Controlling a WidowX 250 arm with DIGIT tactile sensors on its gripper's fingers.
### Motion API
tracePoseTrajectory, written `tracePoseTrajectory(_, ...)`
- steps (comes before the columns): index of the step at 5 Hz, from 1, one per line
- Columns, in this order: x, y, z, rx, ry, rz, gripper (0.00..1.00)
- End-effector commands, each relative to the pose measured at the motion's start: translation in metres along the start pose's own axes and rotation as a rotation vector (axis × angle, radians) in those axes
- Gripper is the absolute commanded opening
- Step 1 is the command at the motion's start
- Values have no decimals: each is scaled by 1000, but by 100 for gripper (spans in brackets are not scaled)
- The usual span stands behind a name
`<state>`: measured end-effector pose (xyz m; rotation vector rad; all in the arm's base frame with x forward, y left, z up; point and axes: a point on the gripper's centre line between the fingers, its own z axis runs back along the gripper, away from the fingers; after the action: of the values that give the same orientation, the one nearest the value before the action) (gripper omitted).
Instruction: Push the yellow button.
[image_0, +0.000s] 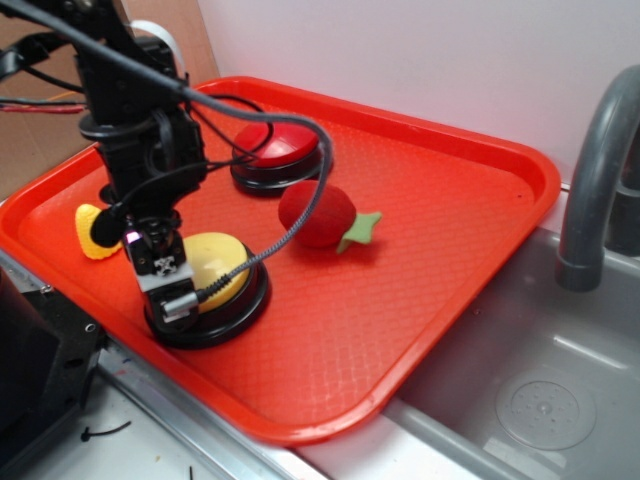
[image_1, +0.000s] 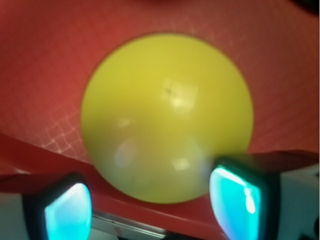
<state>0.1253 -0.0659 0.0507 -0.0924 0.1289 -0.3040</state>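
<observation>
Yellow button (image_0: 222, 258) pale yellow, black base; tray (image_0: 450, 220) red (grid-textured); strawberry toy (image_0: 316, 213) red.

The yellow button's (image_1: 167, 117) domed top fills the view, blurred and glossy — just beyond the gripper (image_1: 152, 202), whose two fingertips (image_1: 235, 197) (glowing cyan) sit apart over the red tray (image_1: 45, 65).

Exterior view bright, even, soft shadows; wrist view blurred, glare spots on yellow button (image_1: 167, 117), fingers (image_1: 235, 200) glowing cyan.
</observation>
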Motion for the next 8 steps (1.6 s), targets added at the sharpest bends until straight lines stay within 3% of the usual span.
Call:
tracePoseTrajectory(1,15,1,3,-54,162,58,100)
tracePoseTrajectory(2,18,-1,13,15,186,65,100)
tracePoseTrajectory(4,19,-11,79,130,122,90,100)
tracePoseTrajectory(5,22,-9,87,147,156,113,100)
tracePoseTrajectory(8,15,-5,115,173,60,145,100)
